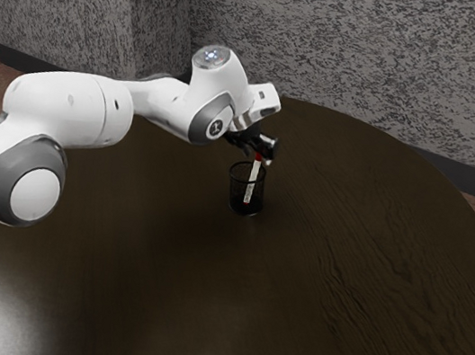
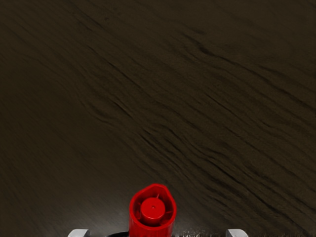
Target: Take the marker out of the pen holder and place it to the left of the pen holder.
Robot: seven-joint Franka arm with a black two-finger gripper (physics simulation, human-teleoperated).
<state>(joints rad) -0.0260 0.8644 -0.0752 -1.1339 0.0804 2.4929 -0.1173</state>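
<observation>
Round tabletop [image 1: 338, 285], holder [image 1: 236, 188] below the hand [image 1: 262, 154].
The tabletop is dark brown wood with wavy grain and a curved edge, a pale sheen brightening it well apart from the hand; the black mesh holder stands upright on it, just under the hand.

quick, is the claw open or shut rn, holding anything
Black two-finger claw: open, holding nothing; its fingers stand apart on either side of the white, red-capped marker, which is in the black mesh pen holder.
</observation>
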